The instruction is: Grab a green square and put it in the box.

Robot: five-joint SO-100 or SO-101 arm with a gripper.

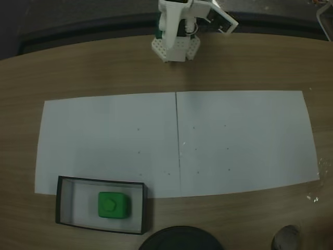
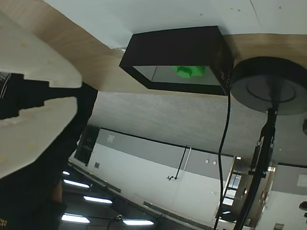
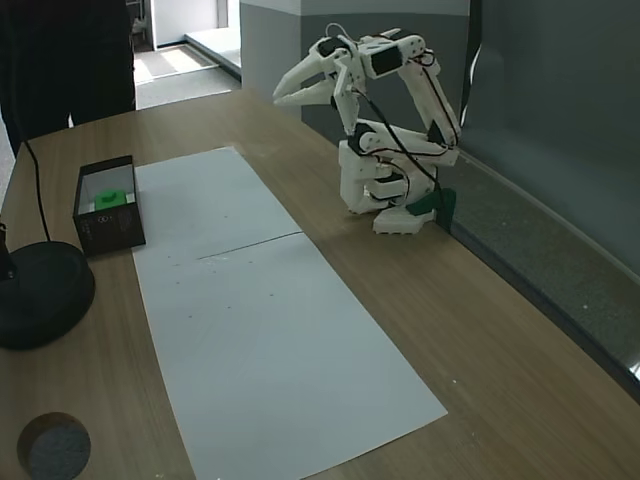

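Note:
The green square (image 1: pixel 113 204) lies inside the box (image 1: pixel 101 181), a shallow black-walled tray with a white floor at the lower left of a fixed view. In another fixed view the same cube (image 3: pixel 115 198) rests in the box (image 3: pixel 110 232) at the far left of the table. The wrist view shows the cube's stud (image 2: pixel 190 71) above the box's dark wall (image 2: pixel 177 48). My white gripper (image 3: pixel 279 98) is folded back over the arm's base, high in the air and far from the box. Its fingers (image 2: pixel 38 62) meet at the tips, holding nothing.
Two white paper sheets (image 1: pixel 234 140) cover the middle of the wooden table. A round black disc (image 1: pixel 179 238) with a stand and cable sits beside the box. A round hole (image 3: pixel 55 447) opens in the table's near corner. A person in dark clothes (image 3: pixel 70 50) stands behind.

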